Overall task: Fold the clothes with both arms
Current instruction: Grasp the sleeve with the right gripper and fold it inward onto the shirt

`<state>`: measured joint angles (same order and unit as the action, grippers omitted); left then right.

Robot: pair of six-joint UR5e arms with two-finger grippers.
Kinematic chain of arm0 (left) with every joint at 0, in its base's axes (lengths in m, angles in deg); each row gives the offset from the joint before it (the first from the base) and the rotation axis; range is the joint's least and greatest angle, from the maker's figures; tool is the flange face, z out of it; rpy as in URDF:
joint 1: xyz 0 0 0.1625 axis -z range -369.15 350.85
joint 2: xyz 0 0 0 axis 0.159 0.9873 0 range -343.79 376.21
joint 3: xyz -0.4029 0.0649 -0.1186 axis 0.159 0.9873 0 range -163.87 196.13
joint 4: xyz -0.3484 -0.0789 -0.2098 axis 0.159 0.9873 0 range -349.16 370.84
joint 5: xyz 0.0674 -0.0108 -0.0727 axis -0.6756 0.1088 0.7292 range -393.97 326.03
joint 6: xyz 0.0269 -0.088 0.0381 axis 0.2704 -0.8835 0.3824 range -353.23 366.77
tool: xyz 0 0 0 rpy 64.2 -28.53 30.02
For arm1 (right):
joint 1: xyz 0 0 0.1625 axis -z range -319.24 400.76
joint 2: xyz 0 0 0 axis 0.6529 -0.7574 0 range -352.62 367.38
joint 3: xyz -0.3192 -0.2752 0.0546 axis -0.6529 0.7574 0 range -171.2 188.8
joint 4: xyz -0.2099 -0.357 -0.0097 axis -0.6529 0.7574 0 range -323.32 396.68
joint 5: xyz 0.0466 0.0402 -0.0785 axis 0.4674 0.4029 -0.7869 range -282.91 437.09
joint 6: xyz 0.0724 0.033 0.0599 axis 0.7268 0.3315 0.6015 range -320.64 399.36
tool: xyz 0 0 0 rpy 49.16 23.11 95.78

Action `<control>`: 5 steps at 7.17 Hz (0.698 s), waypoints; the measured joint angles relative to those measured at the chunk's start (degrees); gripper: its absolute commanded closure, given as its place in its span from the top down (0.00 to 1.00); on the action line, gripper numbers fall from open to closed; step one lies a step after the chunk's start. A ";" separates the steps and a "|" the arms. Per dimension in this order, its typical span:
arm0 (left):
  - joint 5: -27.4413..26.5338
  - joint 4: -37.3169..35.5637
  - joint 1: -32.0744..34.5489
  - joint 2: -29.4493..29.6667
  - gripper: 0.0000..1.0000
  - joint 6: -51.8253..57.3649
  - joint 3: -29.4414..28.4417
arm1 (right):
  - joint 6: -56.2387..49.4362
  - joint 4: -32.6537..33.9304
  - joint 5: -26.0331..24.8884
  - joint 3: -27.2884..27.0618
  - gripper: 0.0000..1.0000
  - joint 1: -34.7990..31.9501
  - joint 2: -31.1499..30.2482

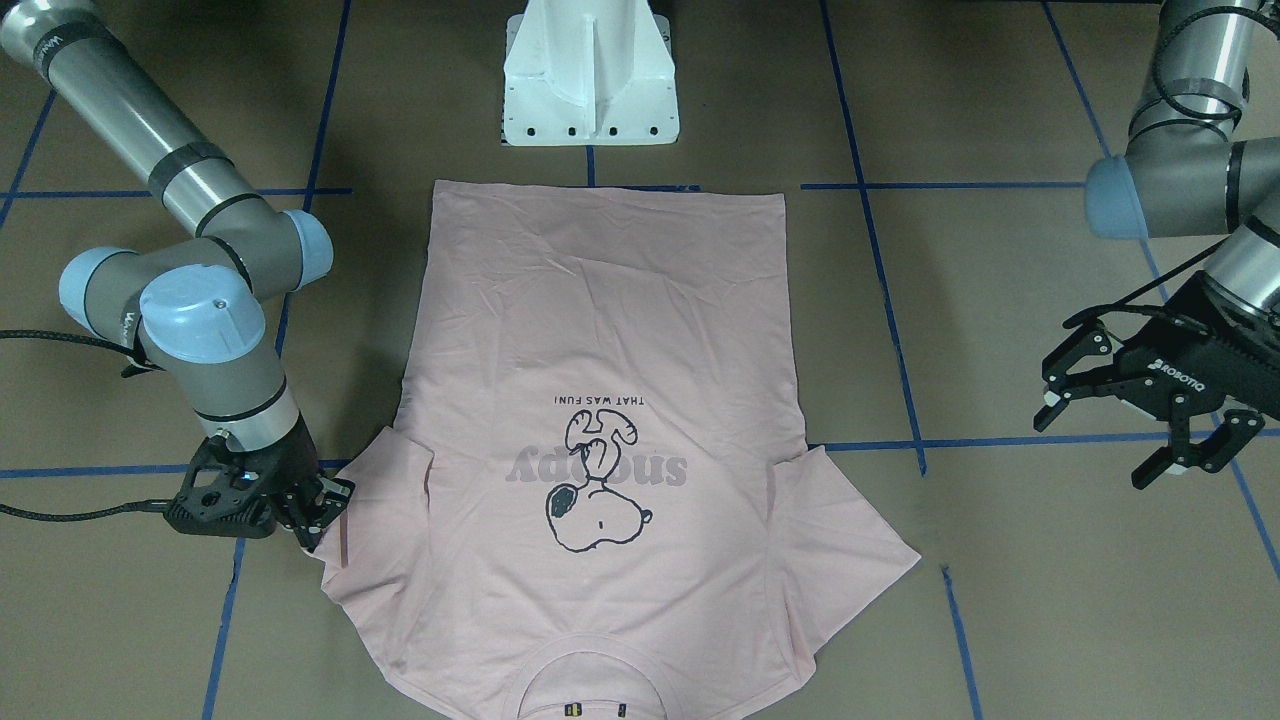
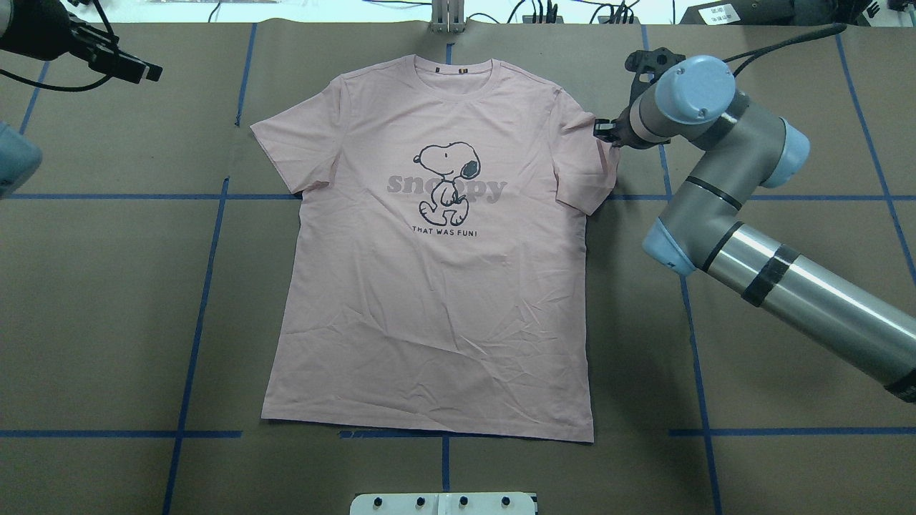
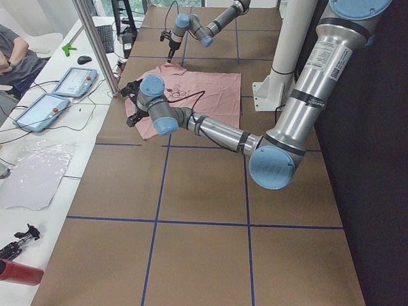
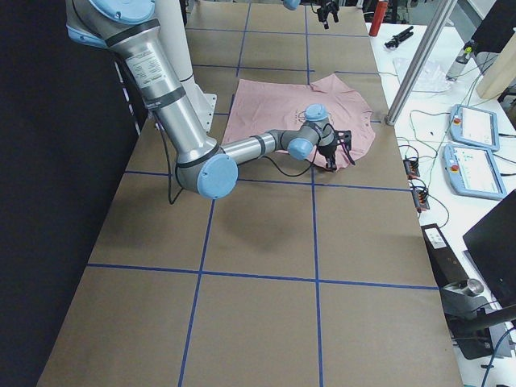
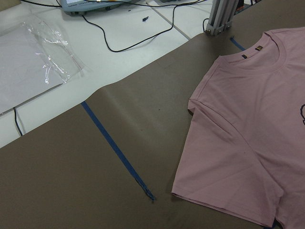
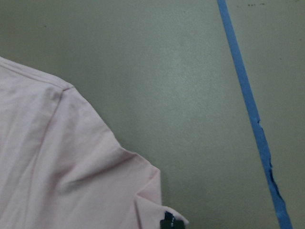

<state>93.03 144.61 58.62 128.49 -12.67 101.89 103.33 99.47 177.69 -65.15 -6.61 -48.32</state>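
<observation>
The light pink T-shirt [image 2: 429, 272] lies flat and print up on the brown table, collar toward the far edge; it also fills the right of the left wrist view [image 5: 248, 143]. My right gripper [image 1: 318, 515] is down at the tip of one sleeve [image 2: 590, 168], its fingers drawn together on the sleeve's edge. In the right wrist view that sleeve corner [image 6: 143, 191] is bunched, with my black fingertip [image 6: 167, 222] showing. My left gripper [image 1: 1100, 438] hangs open above bare table, well off the other sleeve [image 1: 850, 560].
The white pedestal base [image 1: 590, 80] stands behind the shirt's hem. Blue tape lines [image 2: 207, 286] grid the table. Along the far side runs a white bench with control tablets [image 3: 70, 83], a metal post [image 3: 95, 44], a clear plastic bag [image 5: 33, 62], and a seated person [image 3: 13, 48].
</observation>
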 measured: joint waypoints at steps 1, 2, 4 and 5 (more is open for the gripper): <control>0.00 0.00 0.00 -0.03 1.00 -0.04 0.02 | 0.30 5.17 -0.29 -1.93 0.00 0.12 2.10; 0.00 0.00 0.00 -0.04 1.00 -0.06 0.02 | 1.86 9.88 -1.40 -3.21 0.00 0.93 4.77; -0.02 0.00 0.00 -0.10 1.00 -0.01 -0.08 | 6.88 13.33 -6.19 -2.22 0.00 4.62 9.46; -0.16 -0.02 0.00 -0.11 1.00 0.01 -0.15 | 8.60 13.47 -8.76 -0.19 0.37 6.22 11.48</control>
<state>92.87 144.60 58.62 128.37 -12.67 101.74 111.93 112.94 168.93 -65.34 -0.39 -36.85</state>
